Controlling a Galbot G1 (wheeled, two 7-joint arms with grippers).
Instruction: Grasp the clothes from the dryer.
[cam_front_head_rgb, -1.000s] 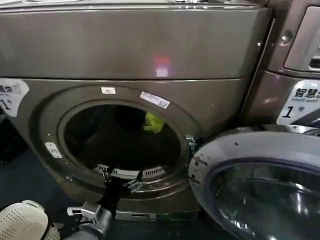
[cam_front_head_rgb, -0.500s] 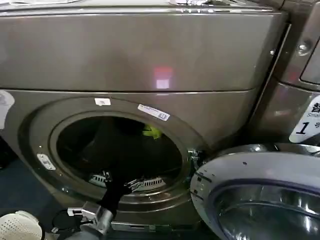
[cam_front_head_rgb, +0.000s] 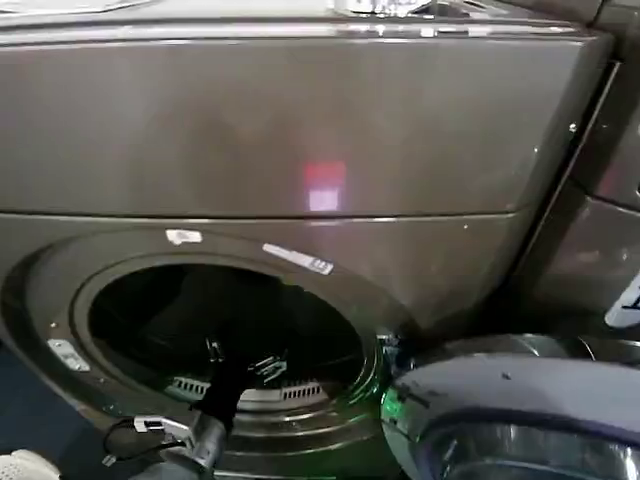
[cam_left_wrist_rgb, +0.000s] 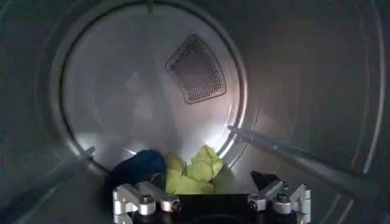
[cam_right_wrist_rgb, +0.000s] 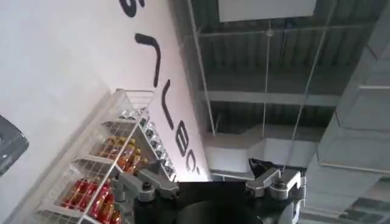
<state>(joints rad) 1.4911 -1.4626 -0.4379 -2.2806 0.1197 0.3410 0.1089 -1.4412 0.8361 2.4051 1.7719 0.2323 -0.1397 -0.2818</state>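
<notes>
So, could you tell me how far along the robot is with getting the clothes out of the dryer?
Done: the dryer door is open and the left gripper is inside the drum, fingers open. In hand: it faces the clothes, a navy piece beside a yellow-green one on the drum floor, not yet touching them. Left: close in, grasp, and pull out. The right gripper is open, pointing at the ceiling, away from the work.

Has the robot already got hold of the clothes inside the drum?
No, the left gripper is open, short of the clothes lying on the dryer drum floor.

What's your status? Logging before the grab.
Left gripper open, inside dryer, short of clothes. Right gripper open, parked away, facing ceiling. Clothes lie at drum's back, nothing blocking.
</notes>
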